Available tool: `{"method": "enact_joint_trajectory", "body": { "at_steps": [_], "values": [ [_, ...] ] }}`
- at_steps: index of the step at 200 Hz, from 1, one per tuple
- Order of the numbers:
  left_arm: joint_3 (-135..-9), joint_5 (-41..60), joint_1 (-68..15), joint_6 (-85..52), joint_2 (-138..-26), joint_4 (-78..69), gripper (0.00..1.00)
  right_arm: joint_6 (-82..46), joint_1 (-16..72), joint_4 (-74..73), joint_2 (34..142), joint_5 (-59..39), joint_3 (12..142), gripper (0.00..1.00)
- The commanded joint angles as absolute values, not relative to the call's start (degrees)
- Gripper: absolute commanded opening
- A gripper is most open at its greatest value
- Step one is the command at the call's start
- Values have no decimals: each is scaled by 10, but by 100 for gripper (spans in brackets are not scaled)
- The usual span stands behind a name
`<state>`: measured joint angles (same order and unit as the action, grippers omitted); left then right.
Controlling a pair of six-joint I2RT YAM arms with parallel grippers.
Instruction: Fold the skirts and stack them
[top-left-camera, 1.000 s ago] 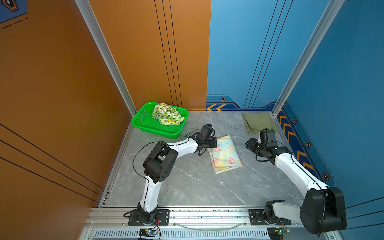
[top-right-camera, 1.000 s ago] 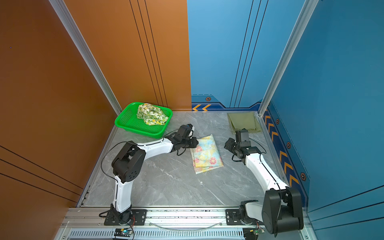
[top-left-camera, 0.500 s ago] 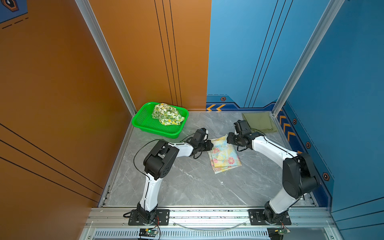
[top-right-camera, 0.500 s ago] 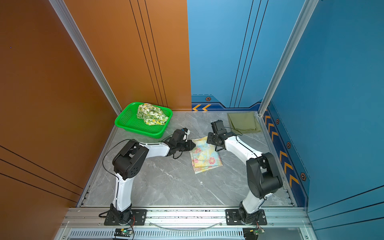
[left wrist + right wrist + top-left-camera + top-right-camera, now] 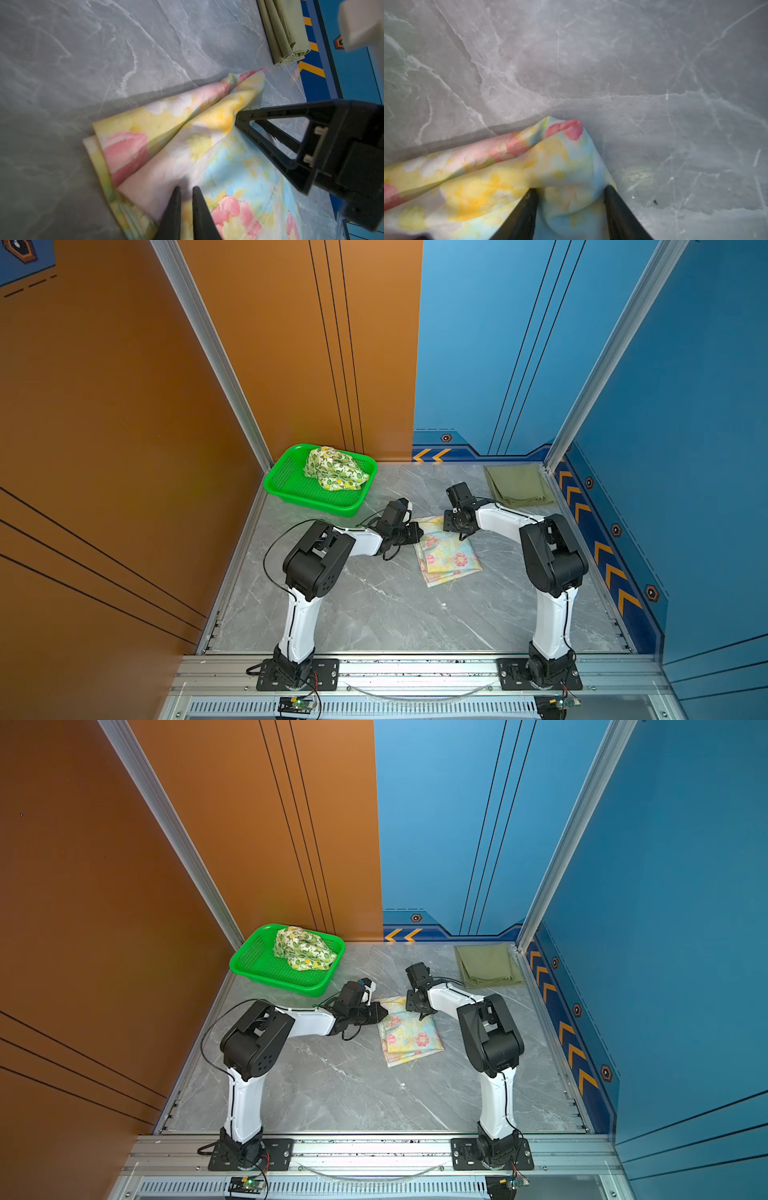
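Item 1, floral skirt point(image 5: 451, 556): pastel blue-yellow with pink flowers, folded, lying mid-worktop point(image 5: 374, 605) between the two arms. Its far edge is raised off the surface in a ridge running between the two claws.

Item 2, left claw point(image 5: 185, 189): at the skirt's far left corner point(image 5: 384, 1013). Its tips are drawn narrow, pinching a fold of the floral skirt.

Item 3, right claw point(image 5: 569, 191): at the far right corner point(image 5: 461, 536). Its tips stand about half apart, with loose cloth of the same skirt between and under them, not gripped.

Item 4, olive skirt point(image 5: 519, 485): plain, folded flat, in the far right corner of the worktop, well apart from both claws.

Item 5, lemon skirt point(image 5: 303, 948): white with lemons and leaves, crumpled in a heap inside the basket.

Item 6, basket point(image 5: 307, 497): bright green perforated plastic, in the far left corner.
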<state>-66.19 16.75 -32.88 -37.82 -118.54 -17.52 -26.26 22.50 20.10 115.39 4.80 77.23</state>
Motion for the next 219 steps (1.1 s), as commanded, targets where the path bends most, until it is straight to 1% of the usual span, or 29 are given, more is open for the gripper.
{"method": "enact_joint_trajectory", "body": {
  "at_steps": [1, 33, 56, 75, 96, 140, 170, 206, 219],
  "values": [
    [-637, 157, -323, -386, -1182, -116, 14, -242, 226, 244, 1115, 72, 768, 54],
    [-634, 155, -330, -392, -1179, -116, 14, -238, 233, 271, 1031, 82, 755, 55],
    [-633, 151, -335, -393, -1180, -117, 14, -250, 247, 276, 971, 93, 702, 55],
    [-633, 152, -337, -395, -1182, -116, 14, -271, 254, 268, 936, 82, 644, 56],
    [-634, 153, -338, -395, -1182, -116, 14, -285, 264, 248, 927, 70, 590, 56],
    [-630, 153, -338, -394, -1176, -116, 14, -308, 280, 221, 948, 43, 526, 55],
    [-629, 154, -338, -395, -1176, -116, 14, -304, 284, 233, 964, 39, 531, 55],
    [-633, 156, -339, -393, -1161, -109, 14, -303, 277, 257, 910, 39, 552, 56],
    [-635, 155, -341, -391, -1146, -107, 16, -311, 276, 261, 885, 38, 552, 58]
  ]
}}
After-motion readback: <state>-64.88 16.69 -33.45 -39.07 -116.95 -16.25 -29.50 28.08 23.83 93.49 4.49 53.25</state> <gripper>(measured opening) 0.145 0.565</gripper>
